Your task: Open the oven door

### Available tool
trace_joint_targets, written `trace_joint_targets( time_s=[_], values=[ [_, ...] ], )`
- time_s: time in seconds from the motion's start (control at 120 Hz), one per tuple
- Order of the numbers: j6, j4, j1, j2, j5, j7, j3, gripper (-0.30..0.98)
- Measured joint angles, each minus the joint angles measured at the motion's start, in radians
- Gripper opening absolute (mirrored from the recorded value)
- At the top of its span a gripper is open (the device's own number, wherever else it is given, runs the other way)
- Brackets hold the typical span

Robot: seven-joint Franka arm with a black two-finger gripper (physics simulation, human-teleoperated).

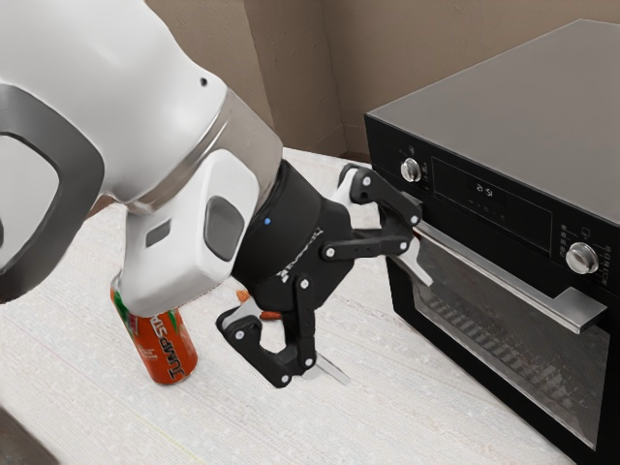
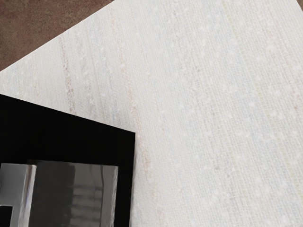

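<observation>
One closed oven [image 1: 504, 107], rack [image 1: 509, 351] inside, orange can [image 1: 163, 351]

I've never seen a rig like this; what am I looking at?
The white machine is a robot arm. The claw at its end is open and holds nothing; one finger is near the handle of the oven, whose door looks shut. The exterior view is taken from beside the arm, the wrist view from a camera on its hand. Also on the white table are an orange soda can and something small and orange, partly hidden behind the claw.
</observation>
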Motion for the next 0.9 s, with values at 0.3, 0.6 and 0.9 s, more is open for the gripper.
trace_joint_targets(
  time_s=[0.3, 0.6, 0.9],
  values=[
    [0.052, 0.007, 0.003, 0.06, 0.003, 0.208, 0.003, 0.69],
    [0.082, 0.053, 0.013, 0.152, 0.0, 0.322, 0.055, 0.69],
    [0.115, 0.025, 0.013, 0.215, -0.003, 0.38, 0.072, 0.69]
  ],
)
